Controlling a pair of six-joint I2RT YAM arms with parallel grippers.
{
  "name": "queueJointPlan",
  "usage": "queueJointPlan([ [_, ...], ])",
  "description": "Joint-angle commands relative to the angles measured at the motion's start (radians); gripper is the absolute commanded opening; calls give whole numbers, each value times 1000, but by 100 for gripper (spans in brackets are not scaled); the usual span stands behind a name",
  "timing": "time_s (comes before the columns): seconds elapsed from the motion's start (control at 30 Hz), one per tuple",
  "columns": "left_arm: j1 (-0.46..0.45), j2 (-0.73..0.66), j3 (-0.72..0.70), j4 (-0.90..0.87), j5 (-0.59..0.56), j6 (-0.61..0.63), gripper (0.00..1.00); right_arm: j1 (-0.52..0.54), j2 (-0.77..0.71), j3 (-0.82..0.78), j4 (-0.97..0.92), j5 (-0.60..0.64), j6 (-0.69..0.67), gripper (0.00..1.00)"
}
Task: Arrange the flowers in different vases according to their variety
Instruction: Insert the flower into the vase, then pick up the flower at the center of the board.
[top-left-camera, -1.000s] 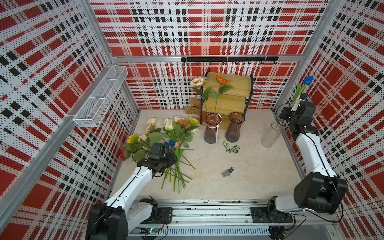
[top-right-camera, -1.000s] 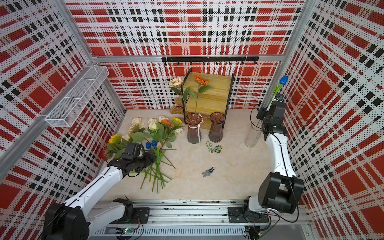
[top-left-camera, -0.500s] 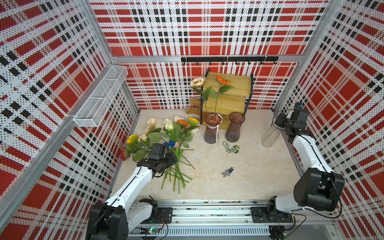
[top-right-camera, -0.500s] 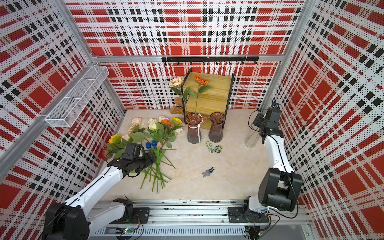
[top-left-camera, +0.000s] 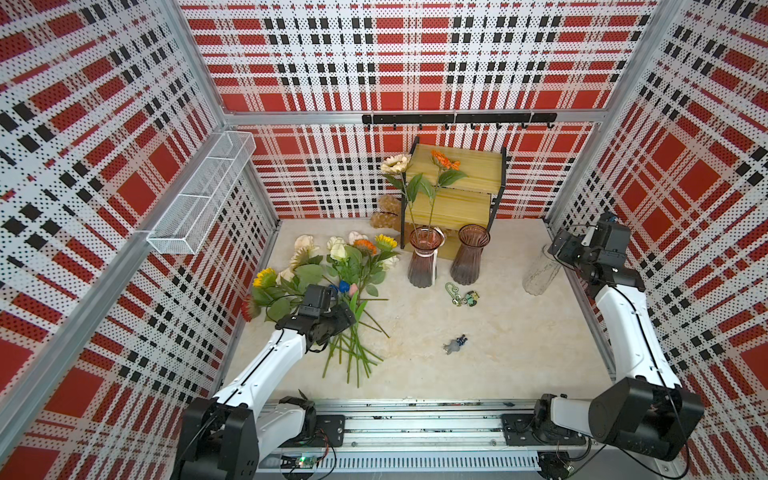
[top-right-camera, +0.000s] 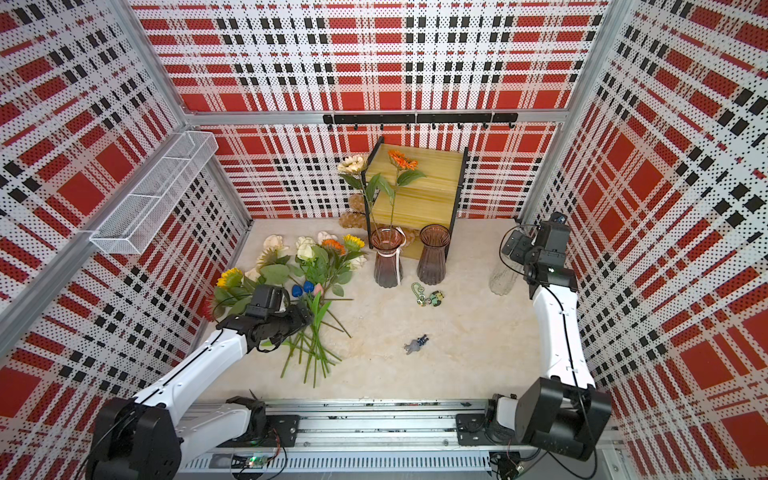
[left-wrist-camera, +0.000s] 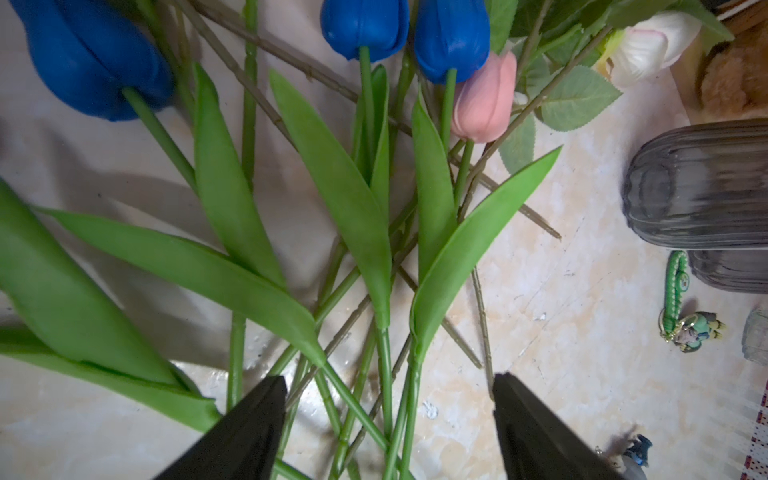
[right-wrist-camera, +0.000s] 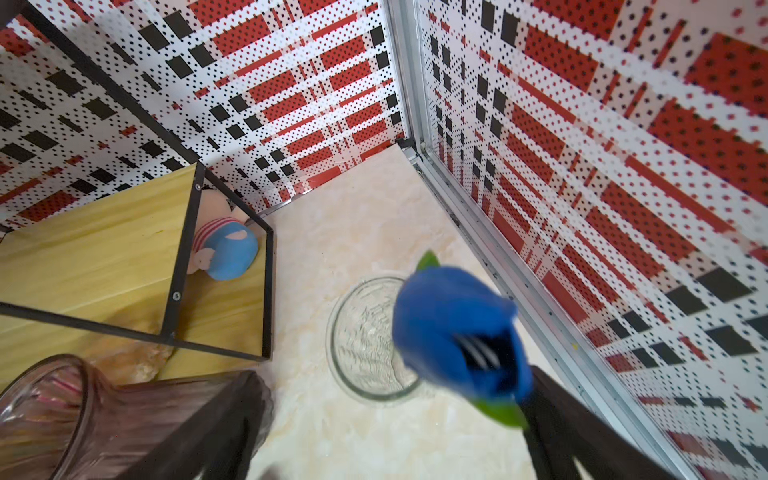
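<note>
Your left gripper (left-wrist-camera: 388, 380) has its fingers spread wide over the stems of the flower pile (top-left-camera: 345, 282) lying at the left. A cream flower and an orange one stand in the pink vase (top-left-camera: 423, 259), with the brown vase (top-left-camera: 469, 259) just beside it. Far right, your right gripper (right-wrist-camera: 392, 374) is wide open, with a blurry blue tulip (right-wrist-camera: 453, 332) above the clear vase (top-left-camera: 539, 274).

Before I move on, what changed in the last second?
The right gripper came down from high above the clear vase and opened, letting the blue tulip go over its mouth. The left gripper stayed open over the flower pile; nothing else moved.
</note>
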Motion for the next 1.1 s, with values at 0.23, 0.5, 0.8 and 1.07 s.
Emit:
queueJointPlan([
  [0.23, 8, 12, 47, -39, -27, 12, 74, 27, -111, 7, -150, -24, 48, 100],
  [0.5, 16, -2, 16, -48, 40, -20, 51, 116, -106, 22, -153, 9, 61, 100],
  [0.8, -40, 3, -16, -47, 49, -80, 41, 141, -79, 17, -115, -23, 77, 99],
  [1.07, -103, 8, -58, -41, -5, -136, 29, 150, -53, 37, -109, -26, 52, 99],
])
